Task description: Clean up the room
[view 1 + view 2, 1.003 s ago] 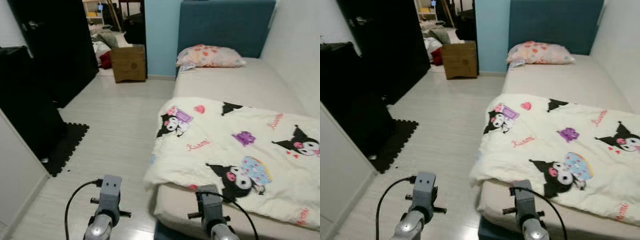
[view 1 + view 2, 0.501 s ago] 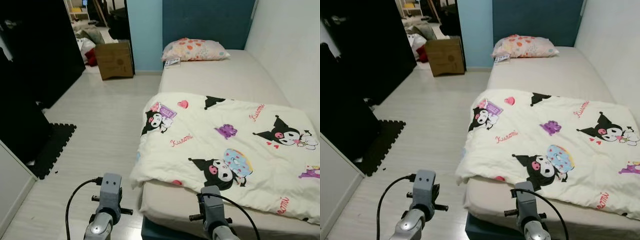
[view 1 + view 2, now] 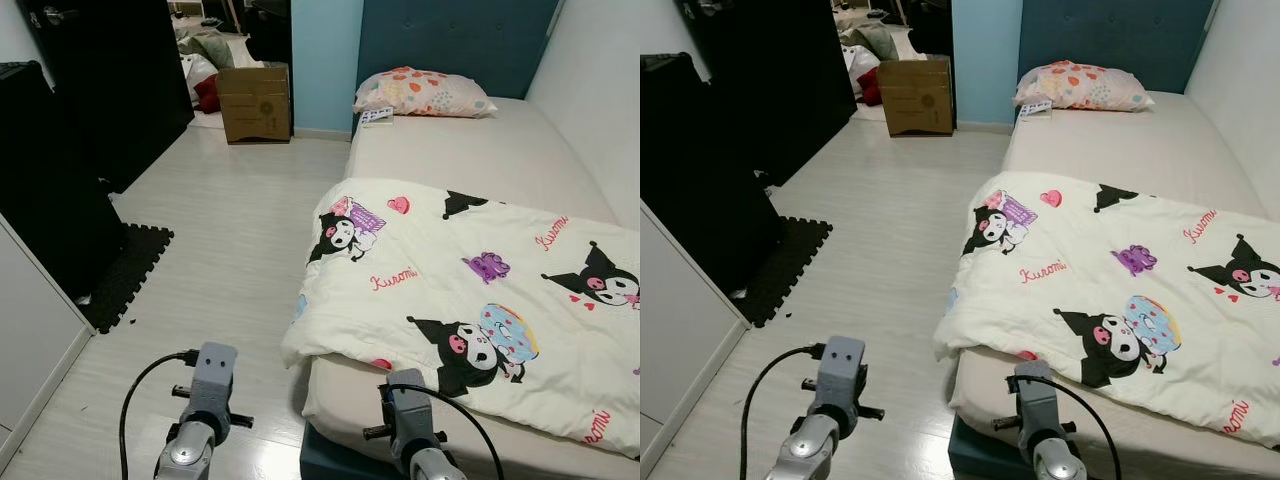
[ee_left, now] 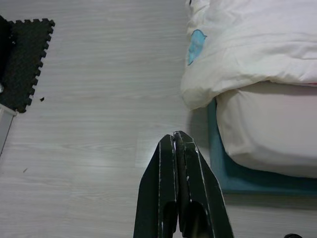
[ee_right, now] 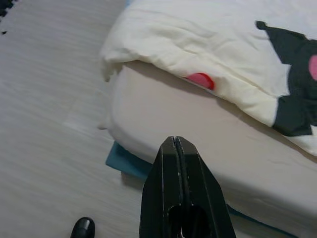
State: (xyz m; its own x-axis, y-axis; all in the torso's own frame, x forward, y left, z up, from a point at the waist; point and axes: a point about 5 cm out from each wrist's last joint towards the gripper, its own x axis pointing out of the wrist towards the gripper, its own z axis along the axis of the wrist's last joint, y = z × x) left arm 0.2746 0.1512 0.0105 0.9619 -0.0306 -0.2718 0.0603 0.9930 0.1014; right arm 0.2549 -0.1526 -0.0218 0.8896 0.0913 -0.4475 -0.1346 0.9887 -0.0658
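A cream blanket (image 3: 470, 290) printed with cartoon figures lies spread over the foot half of the bed (image 3: 480, 160), its corner hanging off the near left edge. A spotted pillow (image 3: 425, 92) rests at the blue headboard. My left gripper (image 4: 177, 141) hangs shut over the pale wood floor beside the bed's corner. My right gripper (image 5: 175, 144) is shut too, held above the mattress edge just below the blanket's hem. Both wrists (image 3: 212, 375) sit low in the head views, holding nothing.
A cardboard box (image 3: 256, 102) stands by the doorway with clothes piled behind it. A black foam mat (image 3: 125, 275) lies at the foot of a black wardrobe (image 3: 60, 170) on the left. White cabinet front (image 3: 30, 350) at near left. A small card (image 3: 377, 116) lies beside the pillow.
The camera has swung back to the left, so the bed sits further right in view. Both arms stay low and shut; nothing in the room has moved.
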